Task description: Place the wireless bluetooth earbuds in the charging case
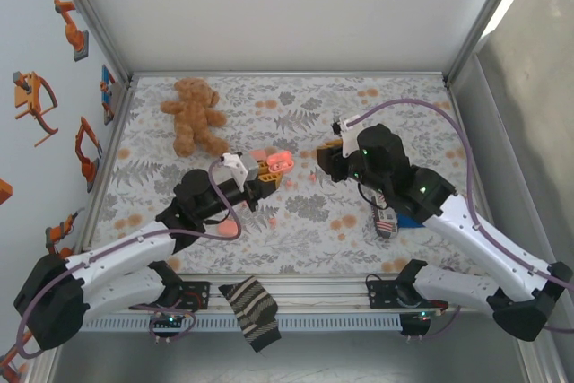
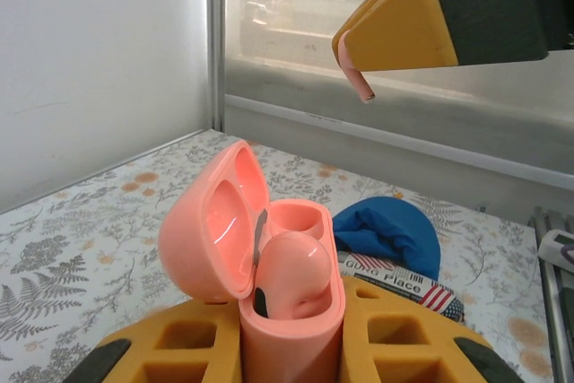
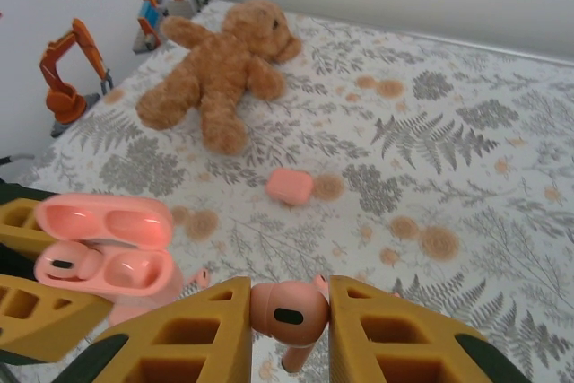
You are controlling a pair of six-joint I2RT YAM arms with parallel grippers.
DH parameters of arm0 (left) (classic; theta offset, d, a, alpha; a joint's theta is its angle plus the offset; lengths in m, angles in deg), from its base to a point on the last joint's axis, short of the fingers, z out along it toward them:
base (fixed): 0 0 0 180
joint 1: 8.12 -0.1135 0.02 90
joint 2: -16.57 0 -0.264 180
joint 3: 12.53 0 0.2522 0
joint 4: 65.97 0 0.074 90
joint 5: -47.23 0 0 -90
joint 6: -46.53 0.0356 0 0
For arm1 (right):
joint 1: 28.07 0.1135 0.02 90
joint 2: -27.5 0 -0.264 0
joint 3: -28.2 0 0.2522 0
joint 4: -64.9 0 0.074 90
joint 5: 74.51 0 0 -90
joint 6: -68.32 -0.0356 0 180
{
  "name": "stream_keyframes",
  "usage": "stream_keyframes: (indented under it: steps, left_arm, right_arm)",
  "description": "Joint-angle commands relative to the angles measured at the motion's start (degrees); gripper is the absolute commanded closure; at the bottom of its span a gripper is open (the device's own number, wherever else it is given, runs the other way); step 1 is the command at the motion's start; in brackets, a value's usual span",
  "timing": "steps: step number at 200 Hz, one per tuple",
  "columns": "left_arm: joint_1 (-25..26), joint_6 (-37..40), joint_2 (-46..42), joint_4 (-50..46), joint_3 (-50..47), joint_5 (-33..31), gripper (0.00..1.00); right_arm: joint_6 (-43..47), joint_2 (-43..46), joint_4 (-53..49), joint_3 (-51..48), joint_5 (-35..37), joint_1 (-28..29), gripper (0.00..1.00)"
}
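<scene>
Gripping an open charging case (image 2: 211,230) between its yellow, honeycomb-patterned fingers (image 2: 170,347), the left gripper (image 2: 291,343) is closed tight on the case's lower half and holds it upright above the surface (image 3: 466,132). The case is glossy salmon-pink plastic, rounded at every corner. Its hinged lid is tipped back to the left, showing two smooth hollows inside. One earbud (image 2: 291,266) already sits in the nearer socket, its domed head bulging above the rim; the socket behind it is bare.

The right gripper (image 3: 289,325) is closed on a second earbud (image 3: 285,307), pinching its rounded pink head between two yellow fingers, with the thin stem pointing downward. This bud hangs near the open case, off to its right and apart from it, not touching.

The surface is covered by a pale cloth printed with grey ferns and orange blotches. On it, further out, lies a closed pink case (image 3: 290,187), and beyond that a fuzzy brown teddy bear (image 3: 220,73) sprawled on its back. A blue fabric bundle (image 2: 386,230) lies nearby.
</scene>
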Motion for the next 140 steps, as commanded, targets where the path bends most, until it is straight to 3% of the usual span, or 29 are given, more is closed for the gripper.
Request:
stream_keyframes:
  steps: [1,140]
  left_arm:
    - [0.83,-2.48,1.59,4.42,2.45,-1.15,1.00]
    - [3.23,-5.61,4.14,6.15,4.77,-3.71,1.00]
  right_arm:
    - [1.52,0.33,5.79,1.49,-0.96,1.69,0.76]
    - [3.40,-5.31,10.80,1.08,1.33,5.84,0.76]
